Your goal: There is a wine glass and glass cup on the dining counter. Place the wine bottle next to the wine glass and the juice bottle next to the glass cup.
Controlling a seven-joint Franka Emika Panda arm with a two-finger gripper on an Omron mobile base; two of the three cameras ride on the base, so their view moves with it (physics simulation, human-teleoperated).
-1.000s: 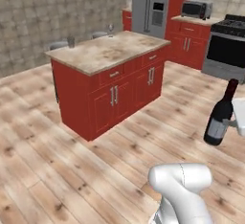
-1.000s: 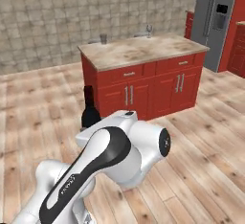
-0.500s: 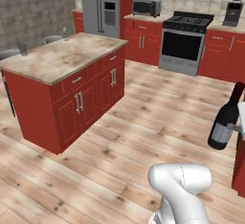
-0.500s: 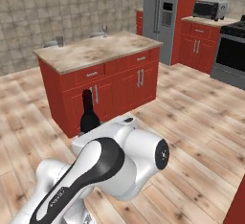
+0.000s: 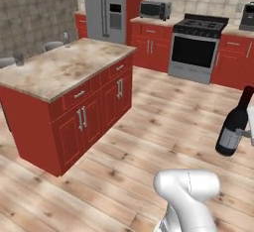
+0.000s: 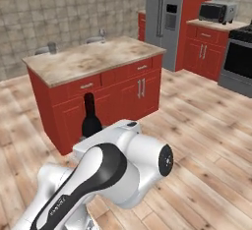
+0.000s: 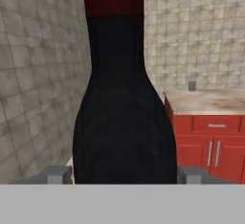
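Since the earlier frame the base has been driven; the dark glass wine bottle (image 5: 234, 123) is clamped by the gripper (image 7: 123, 174), right of the marbled beige-topped dining counter (image 5: 59, 69).

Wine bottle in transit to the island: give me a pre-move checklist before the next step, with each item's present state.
1. Wine bottle held off the floor: ok.
2. Gripper fingers on both sides of the bottle body: ok.
3. Bottle upright: ok, it only seems to lean in the left base view.
4. Dining counter within placing reach: not ok, open floor lies between.
5. Glass cup standing on the counter: ok.
6. Wine glass position confirmed: cannot tell, too small.
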